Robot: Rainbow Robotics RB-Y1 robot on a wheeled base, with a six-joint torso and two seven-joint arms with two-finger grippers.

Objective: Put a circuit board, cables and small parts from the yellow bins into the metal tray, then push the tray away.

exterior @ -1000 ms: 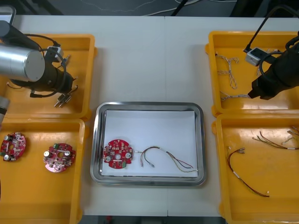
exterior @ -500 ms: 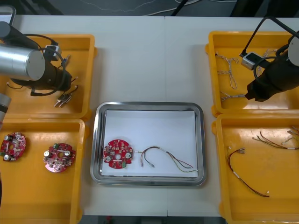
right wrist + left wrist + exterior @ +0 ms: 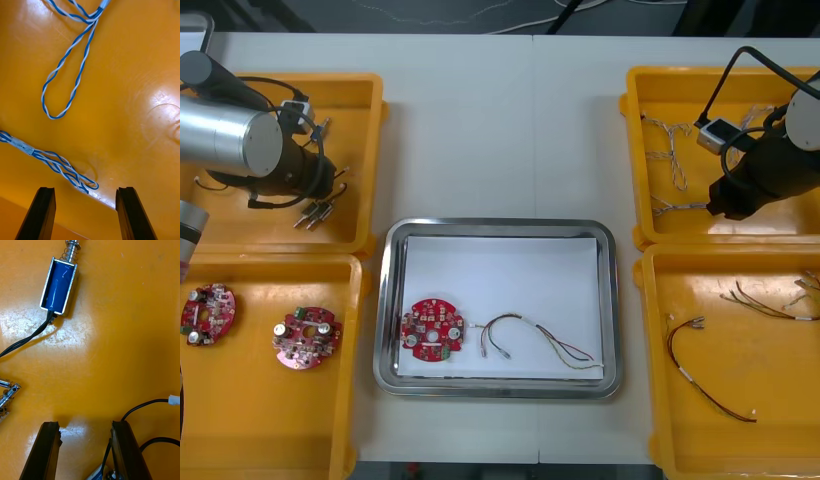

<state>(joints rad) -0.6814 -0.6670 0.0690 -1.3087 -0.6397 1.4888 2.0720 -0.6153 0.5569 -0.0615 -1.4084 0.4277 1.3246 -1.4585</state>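
The metal tray (image 3: pixel 385 310), white inside, holds a round red circuit board (image 3: pixel 432 330) and a thin multi-wire cable (image 3: pixel 540 345). My left gripper (image 3: pixel 330 185) hangs over the far left yellow bin (image 3: pixel 365 110). It is open (image 3: pixel 86 444) just above the bin floor, with a black cable (image 3: pixel 146 407) beside one finger and a blue-bodied small metal part (image 3: pixel 60 287) farther ahead. My right gripper (image 3: pixel 722 205) is low in the far right yellow bin (image 3: pixel 635 150). It stands open (image 3: pixel 85 200), and the end of a twisted blue and white cable (image 3: pixel 56 161) lies just ahead of its fingers.
A second twisted cable loop (image 3: pixel 71 67) lies beyond the first. Small metal parts (image 3: pixel 312 213) rest near the left gripper. The near left bin (image 3: pixel 355 400) holds two circuit boards (image 3: pixel 307 338). The near right bin (image 3: pixel 655 400) holds a dark cable (image 3: pixel 705 378) and red and yellow cables (image 3: pixel 770 302).
The right arm has swung a little toward the tray side and lowered over the twisted cable. The left arm shifted slightly inside its bin. Nothing was picked up.
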